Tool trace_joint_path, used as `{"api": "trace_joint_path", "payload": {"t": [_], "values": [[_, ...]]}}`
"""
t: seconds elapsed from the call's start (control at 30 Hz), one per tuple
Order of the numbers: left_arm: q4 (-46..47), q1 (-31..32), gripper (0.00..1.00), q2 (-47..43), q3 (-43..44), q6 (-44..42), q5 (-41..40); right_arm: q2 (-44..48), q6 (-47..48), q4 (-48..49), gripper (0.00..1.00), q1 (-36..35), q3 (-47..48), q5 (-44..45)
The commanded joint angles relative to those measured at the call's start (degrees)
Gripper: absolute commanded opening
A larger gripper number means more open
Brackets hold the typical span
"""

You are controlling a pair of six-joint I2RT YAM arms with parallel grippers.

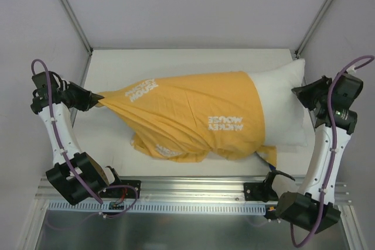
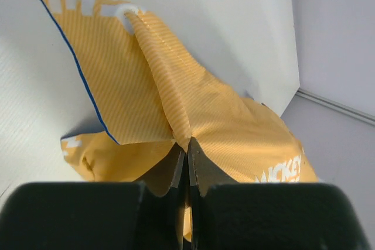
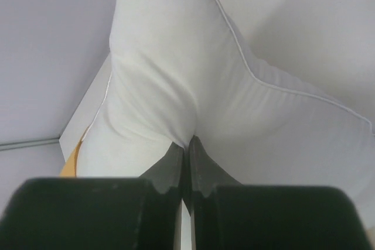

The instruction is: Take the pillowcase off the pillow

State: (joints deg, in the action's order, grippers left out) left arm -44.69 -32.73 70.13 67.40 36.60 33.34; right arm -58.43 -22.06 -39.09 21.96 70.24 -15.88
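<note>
The orange-yellow pillowcase [image 1: 193, 118] with white "MICKEY MOUSE" lettering lies across the middle of the table, covering most of the white pillow [image 1: 284, 106], whose right end sticks out bare. My left gripper [image 1: 96, 100] is shut on the pillowcase's left end, pulling it into a taut point; in the left wrist view the fabric [image 2: 176, 98] fans out from my pinched left gripper [image 2: 187, 144]. At the pillow's right edge my right gripper [image 1: 302, 93] is shut on the pillow; the white cover [image 3: 193, 80] puckers into my right gripper [image 3: 188, 142].
White walls and metal frame posts [image 1: 67, 7] enclose the white table [image 1: 176, 60] on three sides. A blue edge of the pillowcase [image 1: 266, 157] trails near the front right. An aluminium rail [image 1: 193, 188] carrying both arm bases runs along the near edge.
</note>
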Motion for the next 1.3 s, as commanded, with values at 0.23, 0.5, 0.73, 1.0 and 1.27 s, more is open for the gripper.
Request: {"api": "trace_joint_path", "payload": {"t": [0.23,0.5,0.73,1.0,1.27], "values": [[2.3,-4.4,0.0,0.5,6.1,-0.4,-2.7,2.4,-2.5,3.7,0.01,3.9,-7.0,1.6],[-5.3,-5.2,0.0,3.9,24.6,-2.1,-7.1,3.9,-2.0,-2.2,0.01,7.0,5.1,4.2],[-6.2,2.3,0.0,9.5,27.3,0.1,-18.9,-1.9,2.2,-1.6,0.01,6.9,-3.2,8.5],[-6.3,14.5,0.79,16.4,27.4,-7.3,-16.7,-4.2,8.1,-5.3,0.72,2.3,-0.5,6.5],[-6.2,32.3,0.86,-0.5,11.6,-9.4,-25.3,10.1,8.9,-5.7,0.96,-3.6,-8.0,6.7]]}}
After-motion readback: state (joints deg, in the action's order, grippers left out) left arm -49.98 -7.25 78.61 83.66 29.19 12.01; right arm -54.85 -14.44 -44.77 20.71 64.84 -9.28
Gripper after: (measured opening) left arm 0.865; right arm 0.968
